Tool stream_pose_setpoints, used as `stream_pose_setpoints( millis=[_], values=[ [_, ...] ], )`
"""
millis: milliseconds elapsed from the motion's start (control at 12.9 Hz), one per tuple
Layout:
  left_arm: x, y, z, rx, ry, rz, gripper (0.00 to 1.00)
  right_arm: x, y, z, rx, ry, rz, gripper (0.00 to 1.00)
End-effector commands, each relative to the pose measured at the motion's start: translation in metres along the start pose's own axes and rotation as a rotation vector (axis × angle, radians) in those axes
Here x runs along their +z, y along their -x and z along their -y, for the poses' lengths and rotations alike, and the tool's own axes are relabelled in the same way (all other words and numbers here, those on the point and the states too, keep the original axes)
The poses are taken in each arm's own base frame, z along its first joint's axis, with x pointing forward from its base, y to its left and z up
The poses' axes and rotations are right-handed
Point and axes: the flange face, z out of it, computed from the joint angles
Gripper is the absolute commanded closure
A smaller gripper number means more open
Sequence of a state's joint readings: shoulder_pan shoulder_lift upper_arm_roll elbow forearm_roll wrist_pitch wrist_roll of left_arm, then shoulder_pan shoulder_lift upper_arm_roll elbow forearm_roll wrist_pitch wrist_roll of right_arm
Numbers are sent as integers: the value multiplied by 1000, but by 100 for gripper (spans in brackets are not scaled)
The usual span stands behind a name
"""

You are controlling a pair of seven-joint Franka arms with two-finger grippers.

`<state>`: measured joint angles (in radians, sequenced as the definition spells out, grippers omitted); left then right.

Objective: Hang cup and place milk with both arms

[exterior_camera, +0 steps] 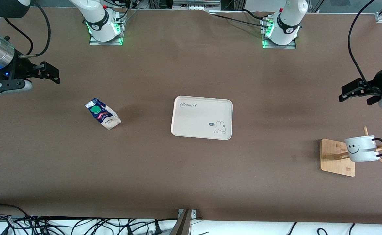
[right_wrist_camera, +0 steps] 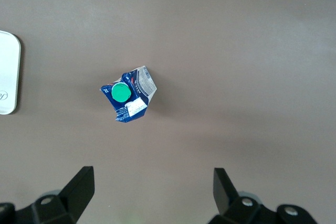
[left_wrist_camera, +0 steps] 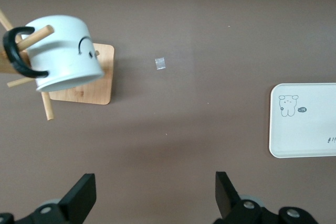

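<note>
**Cup on its peg, milk not yet on the tray**

The white ceramic cup with black loop handle and smiley face (exterior_camera: 361,149) hangs by its handle on a peg of the light wooden rack with a square base (exterior_camera: 337,157), at the left arm's end of the brown counter (exterior_camera: 191,176). That half of the job looks finished.

The small blue-and-white gable-top milk carton with round green cap (exterior_camera: 103,114) stands on the counter toward the right arm's end, well apart from the cream rectangular tray with rounded corners (exterior_camera: 201,117) at the counter's middle. The tray carries nothing.

The left end effector (exterior_camera: 356,91) hovers above the counter near the rack, jaws spread wide, holding nothing. The right end effector (exterior_camera: 49,72) hovers at its own end, close to the carton but not over it, jaws likewise wide and empty.

Judgement: the step in hand is the right arm's pickup of the milk. The carton stands askew to the counter edges, so turn the wrist to meet two flat side walls, grip the body below the gable, squeeze gently since the walls look soft, then set it upright inside the tray's rim.

Writing: the tray reads "Rabbit" in script at one corner, with a small rabbit drawing at the corner diagonal to it. The carton's red print is too small to read.
</note>
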<state>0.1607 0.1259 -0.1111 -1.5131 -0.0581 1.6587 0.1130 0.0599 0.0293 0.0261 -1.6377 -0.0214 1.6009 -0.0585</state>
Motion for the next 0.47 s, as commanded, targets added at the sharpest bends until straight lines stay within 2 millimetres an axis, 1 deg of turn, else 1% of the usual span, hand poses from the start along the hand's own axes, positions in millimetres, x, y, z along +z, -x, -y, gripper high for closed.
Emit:
stream_pose_setpoints(
  millis=[0,156,389],
  values=[
    [-2,11,7,-35,9,2,0,-4,-1,-2,-4,10,1,0],
    [-3,12,10,-45,13,1,0,-5,-2,-2,-6,10,-6,0],
    [-7,10,6,-36,11,-1,0,-5,-1,-1,-6,10,-3,0]
  ],
)
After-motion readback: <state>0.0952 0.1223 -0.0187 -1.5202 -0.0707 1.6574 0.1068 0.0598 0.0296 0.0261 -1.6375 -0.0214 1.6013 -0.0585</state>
